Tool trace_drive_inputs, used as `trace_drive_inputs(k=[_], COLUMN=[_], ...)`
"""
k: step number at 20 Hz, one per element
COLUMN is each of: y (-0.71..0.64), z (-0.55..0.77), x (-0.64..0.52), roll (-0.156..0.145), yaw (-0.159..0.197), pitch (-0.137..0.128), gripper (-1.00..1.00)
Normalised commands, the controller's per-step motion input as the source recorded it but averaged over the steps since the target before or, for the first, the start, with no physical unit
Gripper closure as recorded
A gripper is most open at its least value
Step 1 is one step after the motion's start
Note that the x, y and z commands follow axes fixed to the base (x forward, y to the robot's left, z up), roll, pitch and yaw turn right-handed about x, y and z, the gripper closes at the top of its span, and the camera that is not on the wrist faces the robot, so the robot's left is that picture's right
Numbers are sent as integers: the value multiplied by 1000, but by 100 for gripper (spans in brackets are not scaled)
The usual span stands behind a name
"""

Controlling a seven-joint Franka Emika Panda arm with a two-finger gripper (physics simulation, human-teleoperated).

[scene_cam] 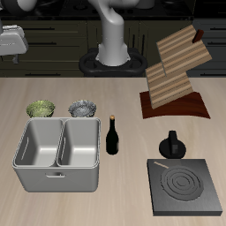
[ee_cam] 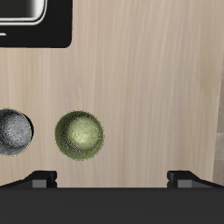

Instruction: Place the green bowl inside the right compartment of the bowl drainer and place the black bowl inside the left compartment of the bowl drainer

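Behind the drainer (scene_cam: 56, 150), toward the tabletop's (scene_cam: 124, 106) back edge, we see the green bowl (scene_cam: 41, 109) just beside the black bowl (scene_cam: 83, 109). Our gripper (ee_cam: 112, 178) is spread wide, holding nothing. We might bump the black bowl while grabbing.

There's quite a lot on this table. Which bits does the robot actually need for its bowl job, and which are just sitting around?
Needed for the job:
- green bowl
- black bowl
- bowl drainer, both wells holding nothing yet

Just lying about:
- dark bottle beside the drainer
- wooden rack farther back
- black stove plate
- small black pot behind it
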Motion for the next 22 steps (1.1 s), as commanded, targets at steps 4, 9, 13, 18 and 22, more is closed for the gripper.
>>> trace_drive_inputs(k=[4, 9, 13, 18, 22], y=[12, -67, 38, 28, 164], z=[-316, -444, -486, -445, -281], x=[67, 147, 104, -13, -199], roll=[-10, 7, 0, -51, 3], yaw=[28, -24, -18, -2, 20], pitch=[-12, 26, 36, -8, -3], gripper=[-100, -100, -100, -100, -100])
